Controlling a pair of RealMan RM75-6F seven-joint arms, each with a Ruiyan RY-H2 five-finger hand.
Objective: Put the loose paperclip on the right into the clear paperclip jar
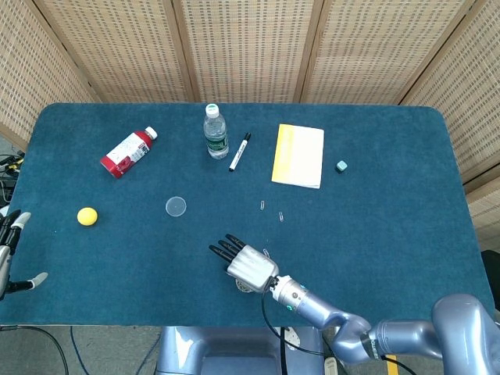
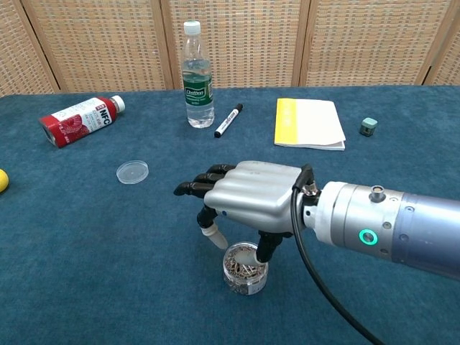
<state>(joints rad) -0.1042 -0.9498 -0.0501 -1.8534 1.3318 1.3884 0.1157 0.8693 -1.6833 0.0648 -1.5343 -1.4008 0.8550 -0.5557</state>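
The clear jar (image 2: 244, 269), full of paperclips, stands open near the table's front edge; in the head view my right hand mostly covers the jar (image 1: 244, 284). My right hand (image 2: 248, 198) hovers palm down just above it, thumb and fingertip apart over the mouth, and I see nothing between them. Three loose paperclips (image 1: 262, 205) (image 1: 280, 216) lie on the cloth beyond the hand. My left hand (image 1: 9, 250) sits off the table's left edge, fingers apart and holding nothing.
The jar's lid (image 2: 132, 172) lies to the left. At the back are a red bottle (image 2: 77, 119) on its side, a water bottle (image 2: 196, 75), a marker (image 2: 228, 121), a yellow notepad (image 2: 307, 123) and a small teal block (image 2: 368, 126). A yellow ball (image 1: 87, 216) sits far left.
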